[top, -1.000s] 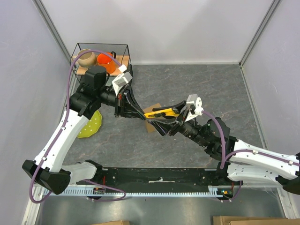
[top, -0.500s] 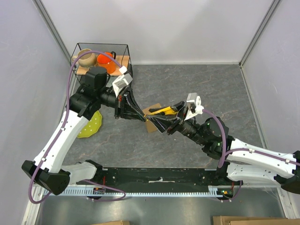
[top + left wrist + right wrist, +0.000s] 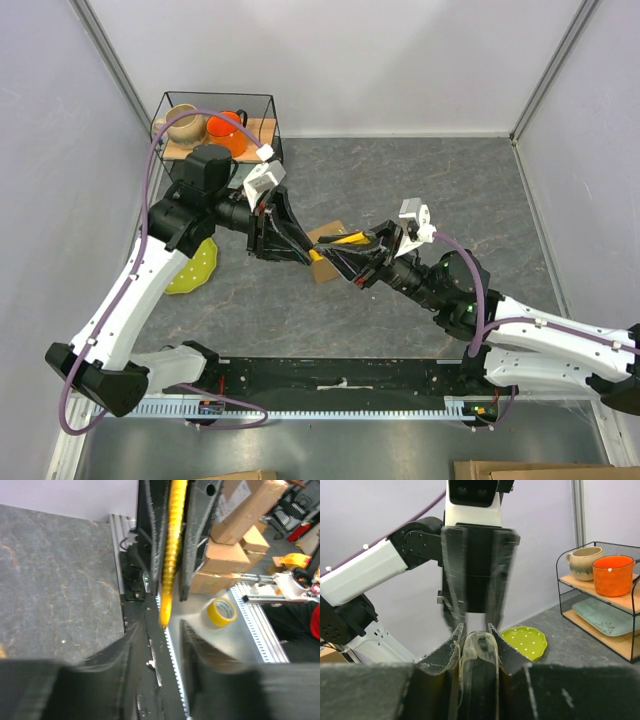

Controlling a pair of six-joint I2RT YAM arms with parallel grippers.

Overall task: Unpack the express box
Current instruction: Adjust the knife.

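Handing over the yellow knife (image 3: 170,555) at centre frame: right gripper (image 3: 476,629) pinches it, left gripper (image 3: 474,615) jaws narrowly parted. Express box (image 3: 320,270) lies beneath, apparently unopened; next, blade to its seam.

The express box (image 3: 321,270) is seen as matt brown cardboard. The table (image 3: 450,180) is surfaced in grey, veined, stone-like matt. The yellow tool (image 3: 170,545) is moulded in ribbed, glossy plastic — the green plate (image 3: 524,641) and orange mug (image 3: 612,575) are smoothly glazed. The wire rack (image 3: 620,649) is built of thin black metal with pale wooden shelves.
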